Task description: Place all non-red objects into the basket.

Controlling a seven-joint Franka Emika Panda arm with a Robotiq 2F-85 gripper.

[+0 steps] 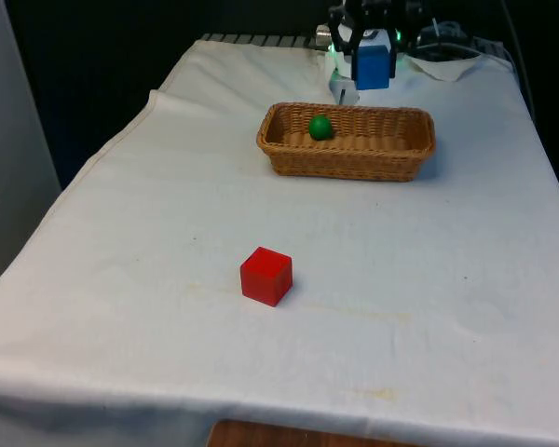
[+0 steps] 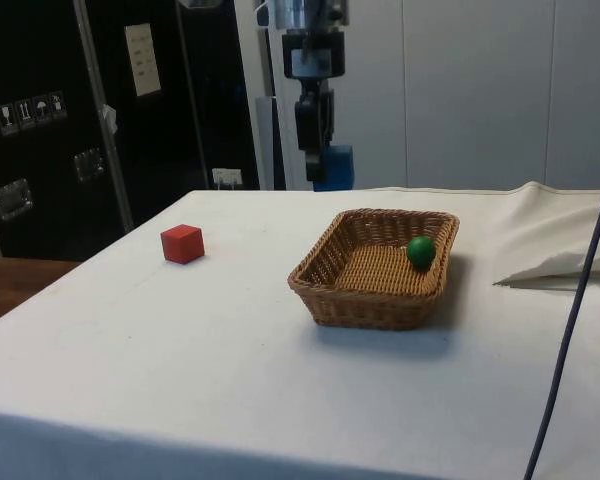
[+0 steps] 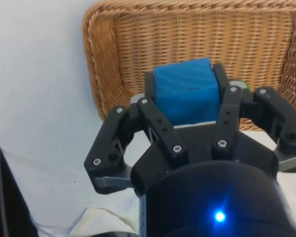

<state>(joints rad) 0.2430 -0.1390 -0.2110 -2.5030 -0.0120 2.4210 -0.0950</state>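
White-clothed table (image 1: 168, 233) — claw (image 3: 187, 106) clamped around blue cube (image 1: 373, 62) above wicker basket (image 1: 347, 160) with green ball (image 1: 320, 127).

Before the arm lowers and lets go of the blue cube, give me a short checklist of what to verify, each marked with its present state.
1. Blue cube is held between the fingers of the black two-finger gripper: ok.
2. Cube is over the woven wicker basket: cannot tell. In the front and side views it looks behind the far rim; the wrist view shows basket weave behind it.
3. Cube is clear of the rim: ok, it hangs well above the basket in the side view.
4. Free floor inside the basket: ok, the small green ball sits near one wall.
5. Red cube stays out: ok, it rests on the white cloth, far from the basket.
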